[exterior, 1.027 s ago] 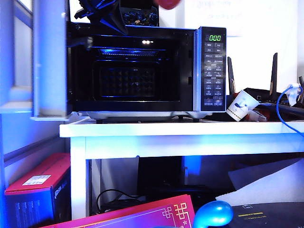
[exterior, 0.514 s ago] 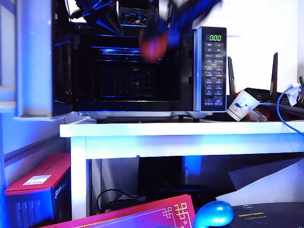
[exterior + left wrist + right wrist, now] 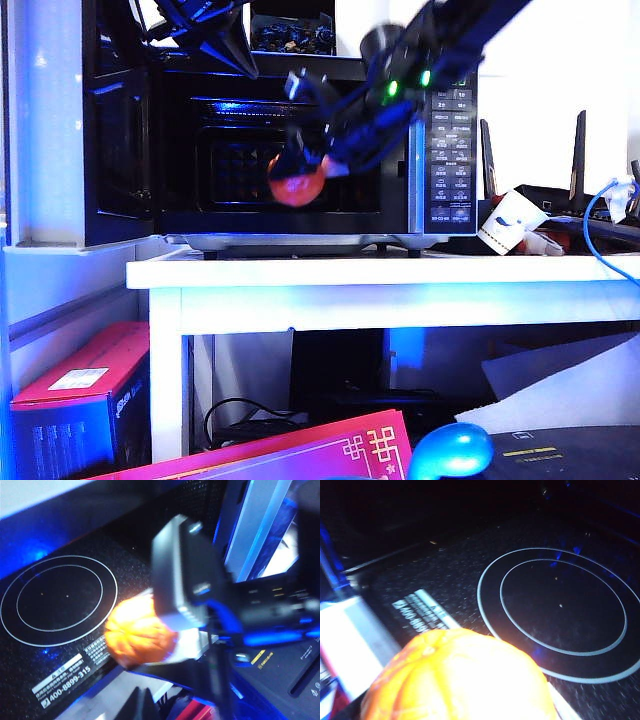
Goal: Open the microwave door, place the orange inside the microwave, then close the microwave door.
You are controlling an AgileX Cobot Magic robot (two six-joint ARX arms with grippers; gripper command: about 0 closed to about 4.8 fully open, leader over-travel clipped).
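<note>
The right gripper (image 3: pixel 300 172) has descended, fingers clamped on the orange (image 3: pixel 297 185); left gripper's fingers shut (label: 400-8899-315).

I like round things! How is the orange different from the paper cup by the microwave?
The orange is round and orange-red; the paper cup is white and cone-shaped. The orange hangs in the right gripper before the open microwave; the cup lies tipped on the table. Both are small.

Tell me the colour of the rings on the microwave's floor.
White: two thin concentric rings on the speckled black floor, clearest in the right wrist view.
</note>
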